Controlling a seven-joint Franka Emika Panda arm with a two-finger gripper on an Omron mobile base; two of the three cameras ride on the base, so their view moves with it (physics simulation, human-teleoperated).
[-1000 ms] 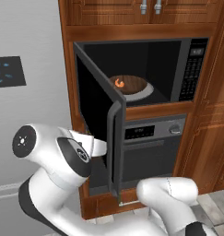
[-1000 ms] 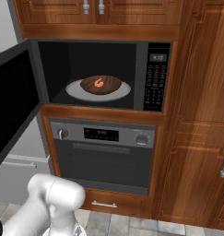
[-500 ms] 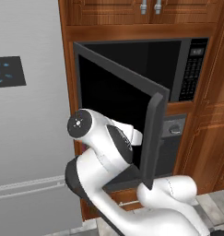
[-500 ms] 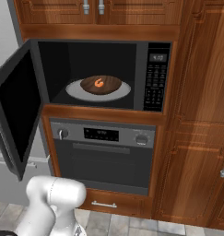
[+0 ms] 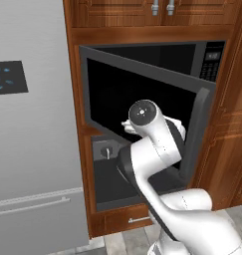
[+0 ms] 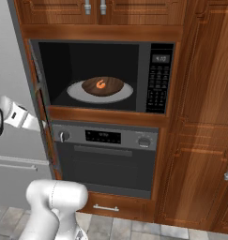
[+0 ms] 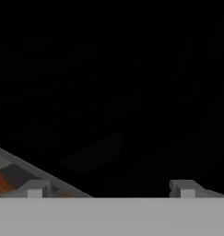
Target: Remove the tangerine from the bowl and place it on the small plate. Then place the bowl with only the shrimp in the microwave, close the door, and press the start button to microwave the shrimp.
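Note:
The brown bowl (image 6: 109, 85) with the orange shrimp (image 6: 101, 84) sits on the white turntable (image 6: 78, 91) inside the microwave (image 6: 101, 75). The microwave door (image 5: 117, 89) stands partly swung in; from the right it appears edge-on (image 6: 40, 101). My arm (image 5: 152, 144) reaches against the door's outer face. In the hand view, my gripper (image 7: 109, 190) is open, both fingertips (image 7: 35, 189) close to the dark door (image 7: 109, 92), nothing between them. The keypad (image 6: 157, 77) is right of the cavity. The tangerine and small plate are out of view.
A wall oven (image 6: 106, 154) sits below the microwave, set in wooden cabinets (image 6: 204, 140). A grey fridge (image 5: 33, 149) stands to the left, close beside the door's swing. Upper cabinet doors (image 6: 94, 9) hang above.
The microwave door has swung from wide open to partly shut. My arm has risen and followed it toward the cabinet. The bowl has not moved.

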